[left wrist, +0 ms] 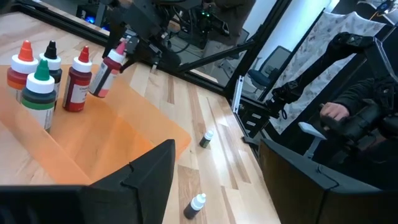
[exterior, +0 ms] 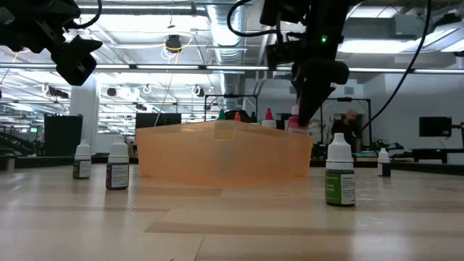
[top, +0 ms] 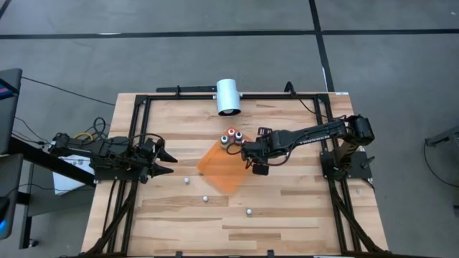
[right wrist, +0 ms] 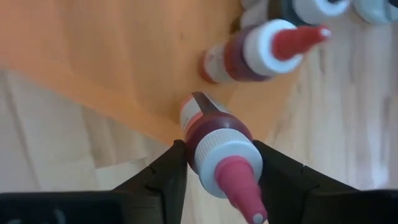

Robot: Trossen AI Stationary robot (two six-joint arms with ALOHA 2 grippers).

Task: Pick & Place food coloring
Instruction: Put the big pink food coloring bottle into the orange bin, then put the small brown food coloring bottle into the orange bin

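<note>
Right up close we see a pink-capped bottle (right wrist: 217,146) pinched between the fingers of the right end effector (right wrist: 219,163), tilted over the edge of the orange sheet (top: 224,168). Beside it on that sheet we find four more food coloring bottles (left wrist: 43,78) standing close together, so the held one has little room on that side. Loose bottles (top: 205,198) dot the bare worktop (top: 287,215) near the sheet, well apart from each other. We spot a white cylinder (top: 229,97) at the far edge. Away at the worktop's left side, the left end effector (top: 166,160) waits with fingers partly open.
</note>
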